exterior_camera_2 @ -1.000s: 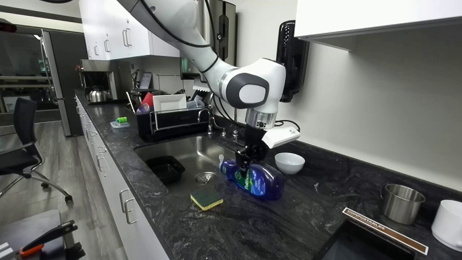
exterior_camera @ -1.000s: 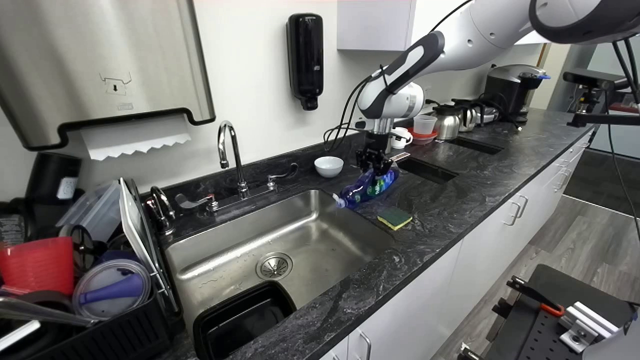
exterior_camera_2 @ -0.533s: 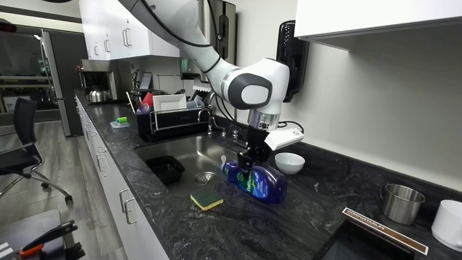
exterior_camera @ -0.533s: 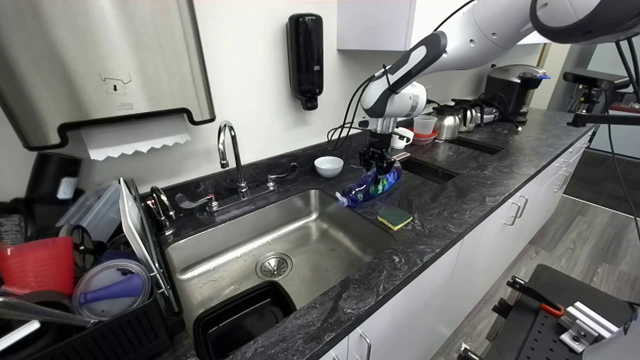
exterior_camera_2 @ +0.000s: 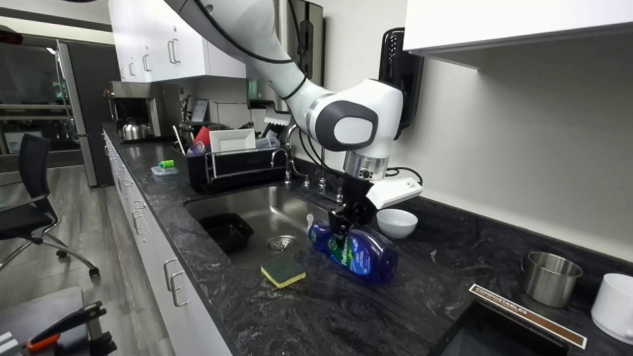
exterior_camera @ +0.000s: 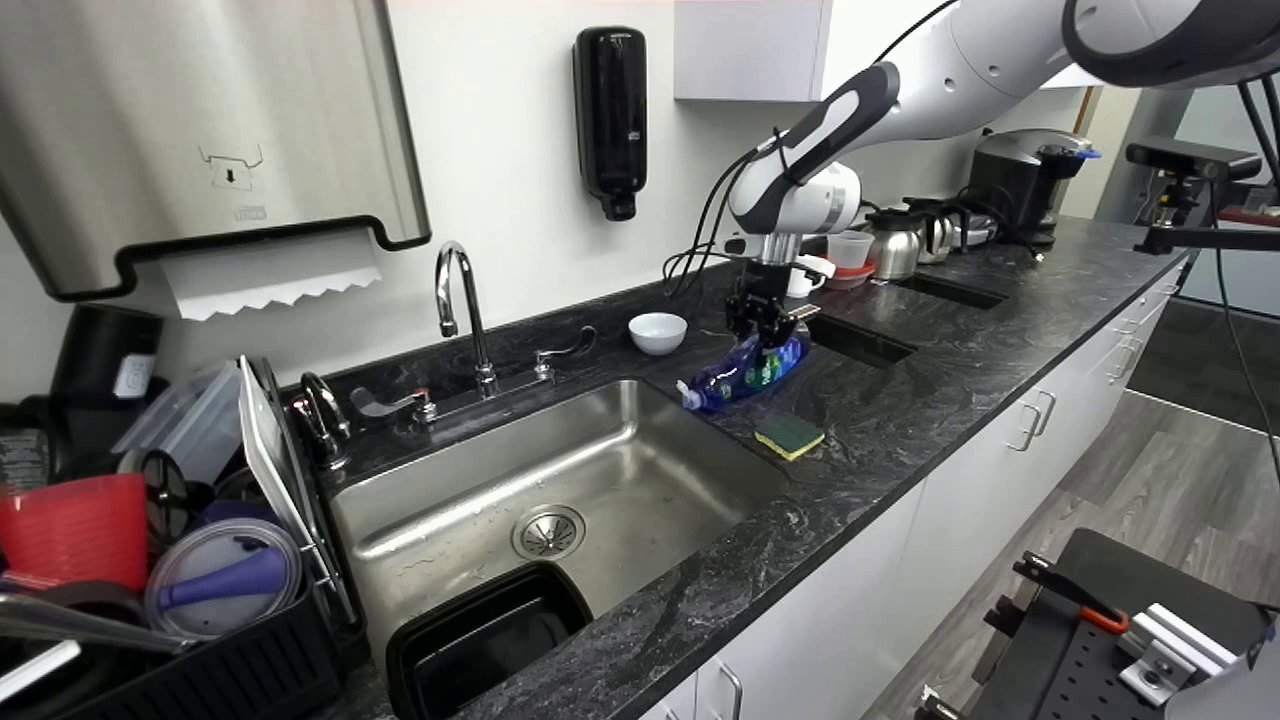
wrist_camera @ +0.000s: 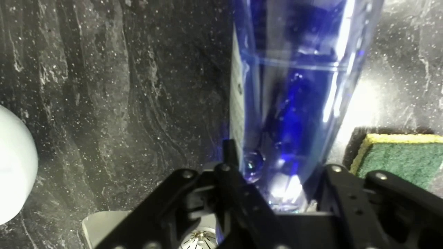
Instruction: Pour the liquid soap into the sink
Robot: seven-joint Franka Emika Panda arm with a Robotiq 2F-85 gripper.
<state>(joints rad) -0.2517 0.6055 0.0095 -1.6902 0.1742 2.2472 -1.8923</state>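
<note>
Backed by a white wall [exterior_camera_2: 524, 148] behind the counter [exterior_camera_2: 366, 316]. Fitted with white upper cupboards [exterior_camera_2: 195, 54] over the counter, lower cupboards [exterior_camera: 940, 510] under it. Laid with a grey floor [exterior_camera_2: 111, 237] beside the counter, with a black chair [exterior_camera_2: 24, 215] well apart.

This is a kitchen. It has a big steel sink [exterior_camera: 650, 500] with a tall faucet [exterior_camera: 477, 320], and a black dish rack [exterior_camera: 250, 650] with a white plate [exterior_camera_2: 232, 141] stands beside it. White cupboards [exterior_camera_2: 158, 39] hang up high. A coffee maker [exterior_camera: 1005, 170] sits on the long dark counter [exterior_camera_2: 316, 321]. It looks like a kitchen at work: a paper towel dispenser [exterior_camera: 220, 120] and a soap dispenser [exterior_camera: 612, 115] are on the wall [exterior_camera: 520, 130], a COMPOSTABLES sign [exterior_camera_2: 527, 316] lies on the counter, and there is an office chair [exterior_camera_2: 22, 212].
</note>
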